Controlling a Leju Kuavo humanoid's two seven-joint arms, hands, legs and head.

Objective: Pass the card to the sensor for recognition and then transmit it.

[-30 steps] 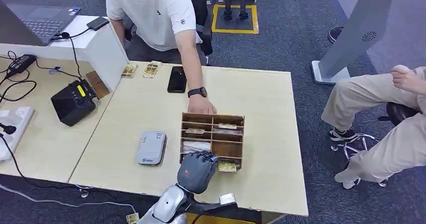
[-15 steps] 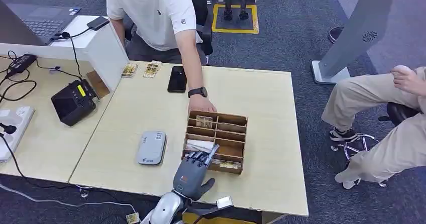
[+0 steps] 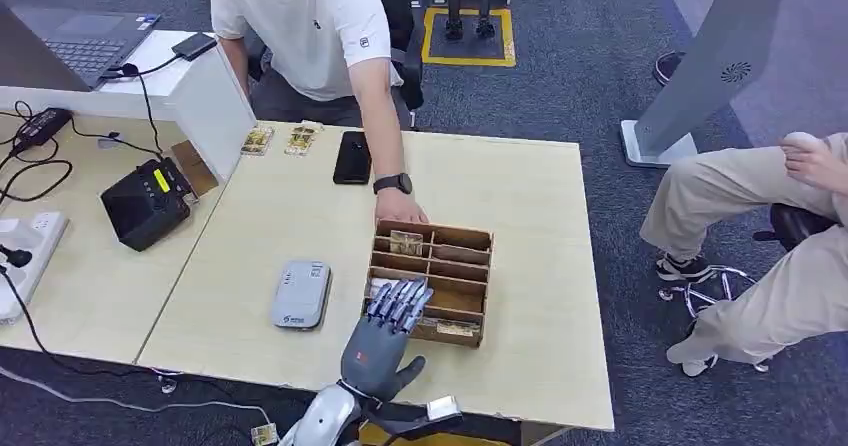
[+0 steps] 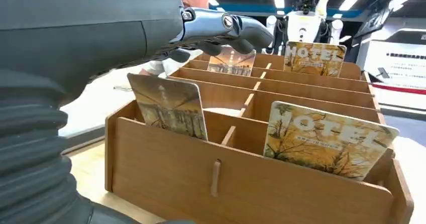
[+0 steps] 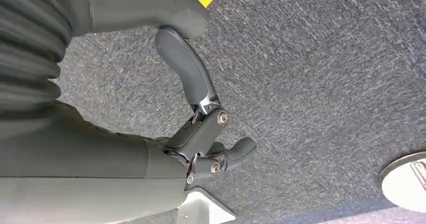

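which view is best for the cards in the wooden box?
Left wrist view: the cards stand close up in the box, print readable. Head view shows the box from above, with cards small and partly under the left hand. Right wrist view shows carpet.

Matt wooden organizer (image 4: pixel 251 189), seemingly glossy cards (image 4: pixel 329 139)

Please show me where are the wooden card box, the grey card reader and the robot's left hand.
wooden card box (image 3: pixel 478 237), head view, far rim of the box.
grey card reader (image 3: pixel 301 293), head view, middle of its top face.
left hand (image 3: pixel 383 336), head view, back of the hand.
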